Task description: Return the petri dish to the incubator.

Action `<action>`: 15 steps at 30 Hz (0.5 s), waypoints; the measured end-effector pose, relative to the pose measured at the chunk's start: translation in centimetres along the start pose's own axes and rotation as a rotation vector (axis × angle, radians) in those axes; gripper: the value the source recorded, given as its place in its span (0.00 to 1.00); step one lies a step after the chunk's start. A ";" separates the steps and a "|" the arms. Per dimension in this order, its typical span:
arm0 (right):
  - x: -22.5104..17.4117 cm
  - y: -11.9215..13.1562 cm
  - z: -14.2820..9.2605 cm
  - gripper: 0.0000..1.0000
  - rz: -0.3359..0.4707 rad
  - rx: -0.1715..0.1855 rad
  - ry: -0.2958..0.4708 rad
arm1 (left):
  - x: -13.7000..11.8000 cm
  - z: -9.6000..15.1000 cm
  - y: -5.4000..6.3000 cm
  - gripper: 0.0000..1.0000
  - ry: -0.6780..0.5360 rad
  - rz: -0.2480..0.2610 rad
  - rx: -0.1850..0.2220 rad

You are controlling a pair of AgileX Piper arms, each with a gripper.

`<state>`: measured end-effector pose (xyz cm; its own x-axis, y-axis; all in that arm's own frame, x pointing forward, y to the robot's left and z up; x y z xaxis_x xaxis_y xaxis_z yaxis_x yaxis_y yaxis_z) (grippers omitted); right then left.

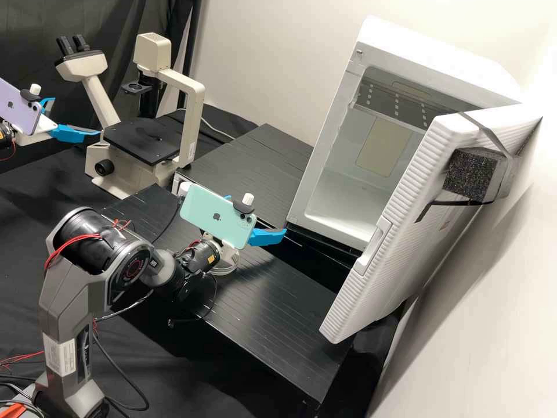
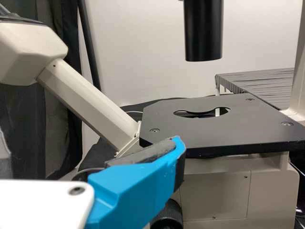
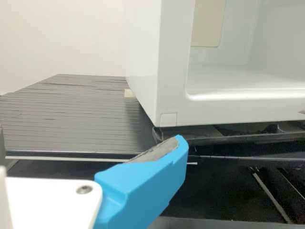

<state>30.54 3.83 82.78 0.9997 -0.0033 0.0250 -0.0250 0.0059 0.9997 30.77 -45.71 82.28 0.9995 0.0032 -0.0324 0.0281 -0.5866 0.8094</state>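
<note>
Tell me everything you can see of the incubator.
The incubator is a white, plastic-looking cabinet at the end of a black slatted tabletop. Its ribbed door hangs wide open, with a recessed handle and a dark foam-like block strapped on. Inside are a beige panel and, high up, a grey one with rows of pale dots.

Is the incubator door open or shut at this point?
Open. In the high view, the incubator door stands swung away from the cabinet, exposing the pale interior.

Laboratory, microscope, open white incubator, black bench
</note>
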 end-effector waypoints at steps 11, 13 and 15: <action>-0.5 -0.2 0.2 1.00 0.001 0.000 0.000 | 0.0 0.0 0.0 1.00 0.000 0.000 0.000; -1.4 -0.2 0.4 1.00 0.003 -0.001 -0.004 | 0.0 0.0 0.0 1.00 0.000 0.000 0.000; -2.5 -0.1 0.6 1.00 0.008 0.009 -0.003 | 0.0 0.0 0.0 1.00 0.000 0.000 0.000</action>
<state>28.03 3.22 82.59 0.9994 -0.0065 0.0331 -0.0331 -0.0034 0.9994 30.77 -45.71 82.28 0.9995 0.0032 -0.0324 0.0281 -0.5866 0.8094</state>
